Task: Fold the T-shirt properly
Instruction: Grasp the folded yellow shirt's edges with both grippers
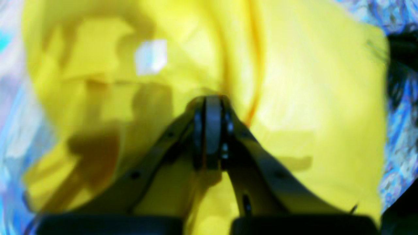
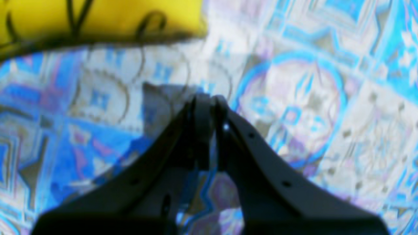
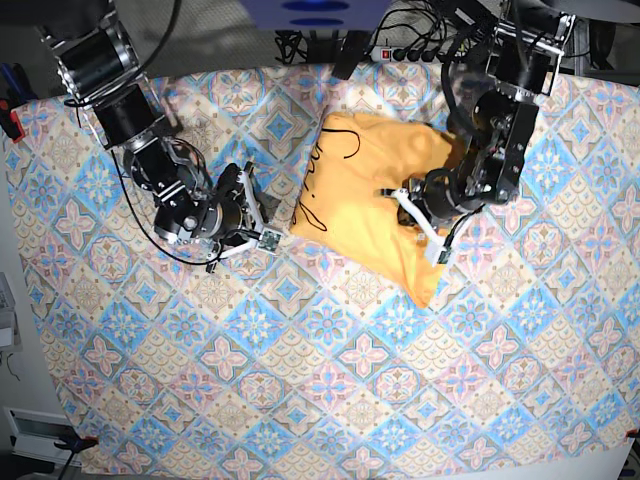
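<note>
T-shirt: your yellow-orange T-shirt (image 3: 375, 195) lies bunched in a rough folded heap on the upper middle of the counter, one corner pointing down toward the near edge; dark printed lines loop along its left side.
Tablecloth: blue-and-pink tiled tablecloth (image 3: 330, 380) covers the whole counter beneath it.
Left gripper: your left gripper (image 1: 212, 104) sits over the shirt's right half, jaws pressed together; the wrist view shows yellow cloth all around the tips and a fold running up from them, but it is too blurred to tell whether fabric is pinched.
Right gripper: your right gripper (image 2: 209, 99) hangs over bare tablecloth just beside the shirt's left edge, jaws drawn nearly together with nothing between them.
White tag: small pale patch (image 1: 151, 56) shows on the cloth in the left wrist view.
Cables: power strip and cords (image 3: 400, 50) lie at the far edge.
</note>
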Robot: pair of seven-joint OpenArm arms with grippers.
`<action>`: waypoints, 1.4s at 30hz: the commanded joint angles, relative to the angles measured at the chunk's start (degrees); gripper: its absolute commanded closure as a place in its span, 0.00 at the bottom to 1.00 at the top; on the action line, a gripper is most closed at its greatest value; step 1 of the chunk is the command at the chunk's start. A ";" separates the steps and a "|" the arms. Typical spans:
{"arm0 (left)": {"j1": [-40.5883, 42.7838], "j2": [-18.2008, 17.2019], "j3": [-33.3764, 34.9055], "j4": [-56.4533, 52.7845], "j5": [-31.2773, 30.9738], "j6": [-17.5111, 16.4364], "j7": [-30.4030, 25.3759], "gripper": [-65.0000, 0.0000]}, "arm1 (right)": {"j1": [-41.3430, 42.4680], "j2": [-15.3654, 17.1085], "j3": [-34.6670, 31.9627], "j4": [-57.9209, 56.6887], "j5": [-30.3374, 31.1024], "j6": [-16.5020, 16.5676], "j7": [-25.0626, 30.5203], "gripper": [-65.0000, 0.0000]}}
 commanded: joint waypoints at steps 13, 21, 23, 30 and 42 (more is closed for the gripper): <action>7.59 0.23 -5.71 18.98 -0.26 -0.15 4.36 1.00 | 4.26 -3.60 10.21 0.41 0.03 0.17 0.39 0.95; 23.76 -2.41 -12.65 32.08 -0.34 -0.24 4.36 1.00 | 8.13 -9.84 10.12 -8.20 0.03 0.17 0.83 0.95; 26.49 -2.59 -13.53 32.87 -0.34 -0.24 4.36 1.00 | 8.83 -11.34 10.12 -10.31 0.03 0.17 0.83 0.95; 30.71 -3.64 -14.06 32.61 0.27 -0.24 4.80 1.00 | 9.71 -13.71 10.03 -17.35 -0.06 0.17 4.61 0.95; 23.41 -3.91 -13.79 21.09 3.17 -0.42 4.80 1.00 | 7.78 -13.54 9.94 -17.43 -0.06 0.17 4.17 0.95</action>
